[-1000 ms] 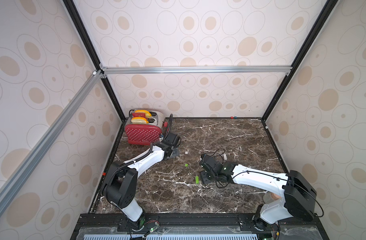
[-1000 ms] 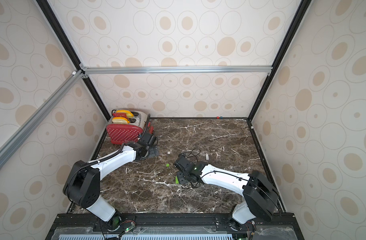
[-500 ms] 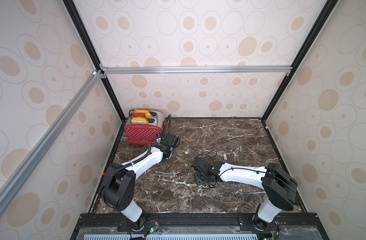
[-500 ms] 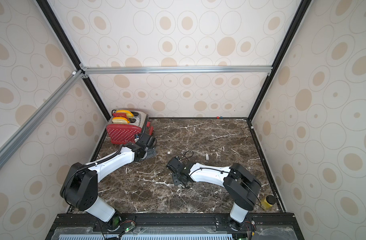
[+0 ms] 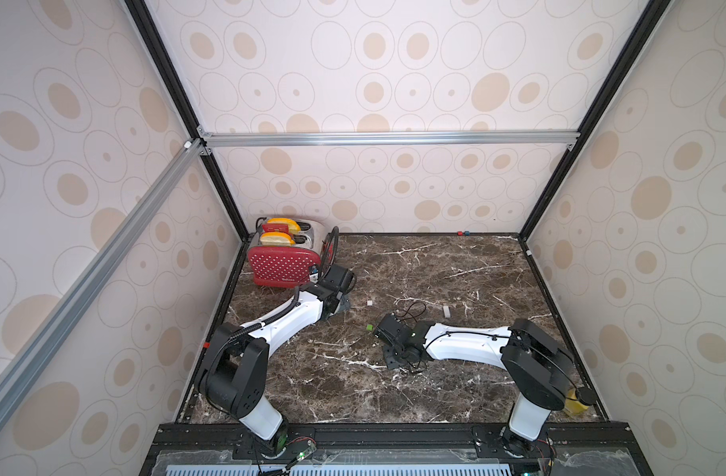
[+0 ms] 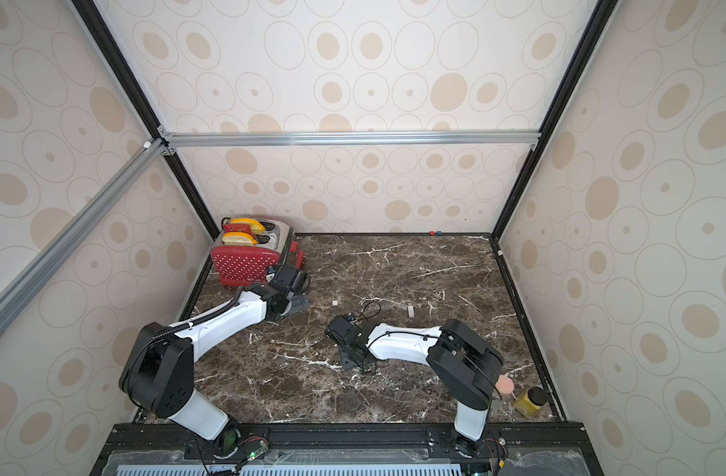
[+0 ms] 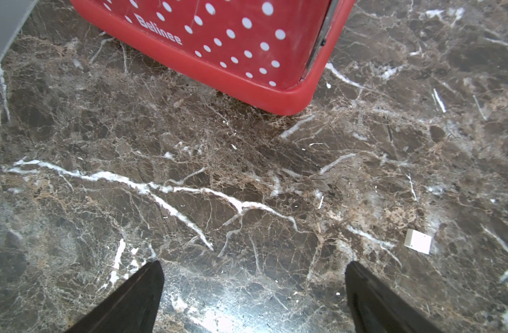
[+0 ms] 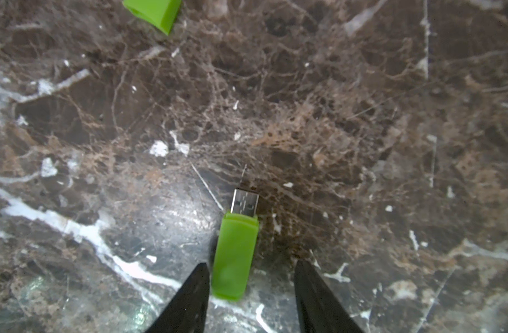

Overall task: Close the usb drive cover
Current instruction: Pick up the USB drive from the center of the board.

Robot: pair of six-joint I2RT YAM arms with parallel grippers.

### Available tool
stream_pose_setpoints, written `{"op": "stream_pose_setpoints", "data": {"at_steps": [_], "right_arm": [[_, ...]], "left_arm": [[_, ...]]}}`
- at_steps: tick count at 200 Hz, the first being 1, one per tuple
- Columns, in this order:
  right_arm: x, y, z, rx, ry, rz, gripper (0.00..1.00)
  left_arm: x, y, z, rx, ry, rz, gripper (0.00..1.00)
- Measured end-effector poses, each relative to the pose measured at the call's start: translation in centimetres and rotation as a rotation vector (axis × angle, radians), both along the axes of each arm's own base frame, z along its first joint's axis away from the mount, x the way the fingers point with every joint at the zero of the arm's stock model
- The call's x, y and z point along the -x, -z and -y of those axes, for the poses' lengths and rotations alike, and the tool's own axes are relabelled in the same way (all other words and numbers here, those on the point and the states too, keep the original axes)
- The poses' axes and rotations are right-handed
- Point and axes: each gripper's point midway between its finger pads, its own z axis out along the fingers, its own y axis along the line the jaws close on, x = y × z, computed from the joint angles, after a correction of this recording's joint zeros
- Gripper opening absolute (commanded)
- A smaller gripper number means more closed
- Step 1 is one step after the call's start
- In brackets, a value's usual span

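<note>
**Right jaws straddle the bare drive, cover lying apart**

We take the red toaster (image 5: 285,263) at the back corner of the counter (image 5: 435,268) as our mark. It shows in both top views (image 6: 245,259) with two slices of toast (image 5: 276,238) standing in its slots.

The green usb drive (image 8: 236,253) lies flat on the counter, well apart from the toaster and out toward the middle. In the top views the right arm's wrist hides it. In the right wrist view we see its metal plug (image 8: 245,201) bare and pointing away from the jaws.

The right jaws are apart, one on each side of the drive's body. One sits just beside the plastic, and we cannot tell whether it touches. The other has a clear gap to the drive, so nothing is clamped.

The green cover (image 8: 153,13) lies on its own, well apart from the plug and cut by the frame edge. In a top view we find it (image 5: 369,327) on the toaster side of the right wrist.

The left jaws stand wide apart over bare counter, just in front of the toaster's near corner (image 7: 218,43), holding nothing. A small white block (image 7: 417,241) lies near them, on the side away from the toaster.
</note>
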Motion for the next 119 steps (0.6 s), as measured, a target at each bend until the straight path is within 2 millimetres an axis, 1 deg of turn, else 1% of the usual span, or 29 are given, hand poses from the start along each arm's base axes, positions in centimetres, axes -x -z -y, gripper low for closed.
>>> {"op": "stream_pose_setpoints", "data": {"at_steps": [17, 55, 95, 119], "right_arm": [[0.02, 0.04, 0.11, 0.004, 0.008, 0.000, 0.47], [-0.01, 0.35, -0.05, 0.019, 0.013, -0.003, 0.46], [-0.03, 0.35, -0.13, 0.020, 0.011, -0.001, 0.38], [-0.02, 0.35, -0.12, 0.023, 0.002, 0.002, 0.37]], "left_arm": [[0.00, 0.00, 0.00, 0.000, 0.000, 0.000, 0.99], [-0.04, 0.00, -0.08, 0.001, -0.002, 0.000, 0.99], [-0.12, -0.01, -0.07, 0.004, -0.004, 0.003, 0.99], [-0.17, 0.06, 0.03, 0.009, -0.001, 0.002, 0.99]]}}
